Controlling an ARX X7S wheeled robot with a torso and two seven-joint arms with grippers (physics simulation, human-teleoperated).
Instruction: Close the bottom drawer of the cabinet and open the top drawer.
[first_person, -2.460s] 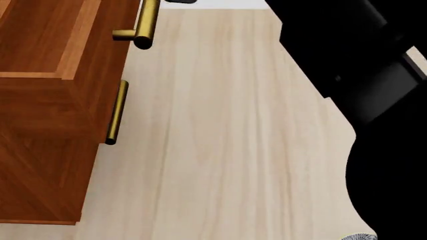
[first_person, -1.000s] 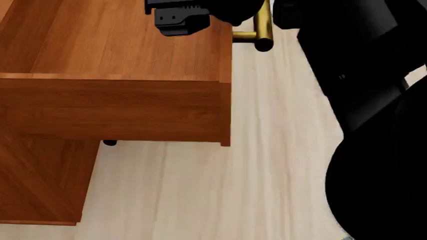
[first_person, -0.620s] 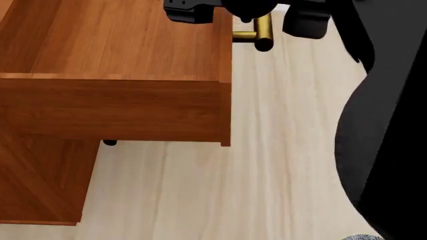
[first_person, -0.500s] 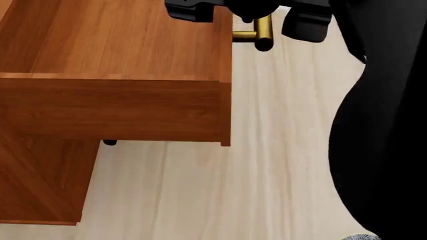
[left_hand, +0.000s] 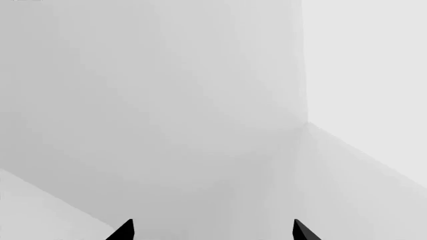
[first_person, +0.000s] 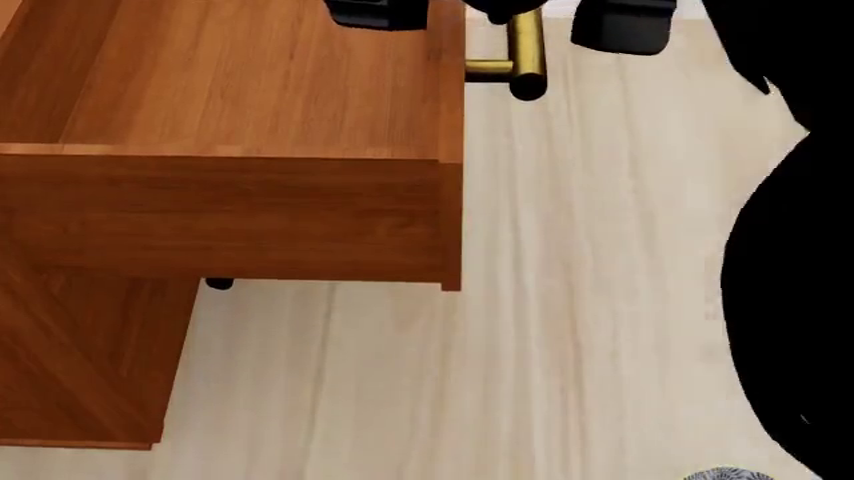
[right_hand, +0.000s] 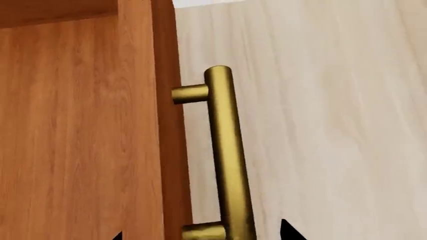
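The cabinet (first_person: 80, 360) stands at the left of the head view. Its top drawer (first_person: 240, 110) is pulled far out, with its brass bar handle (first_person: 523, 55) at the front edge. My right gripper (first_person: 501, 15) is open, one finger over the drawer and one on the floor side of the handle. In the right wrist view the handle (right_hand: 227, 155) runs between the spread tips of the right gripper (right_hand: 203, 233) without touching them. My left gripper (left_hand: 212, 231) is open and empty, facing a grey wall. The bottom drawer is hidden under the top one.
Pale wooden floor (first_person: 587, 300) spreads to the right of the cabinet. My dark right arm (first_person: 801, 250) fills the right edge of the head view. The dark end of a lower drawer handle (first_person: 218, 285) peeks out beneath the open drawer.
Since 2.5 s ago the top drawer has slid far out. In the last second it stayed still, the right gripper's fingers spread off the handle, and the right arm drew back to the right.
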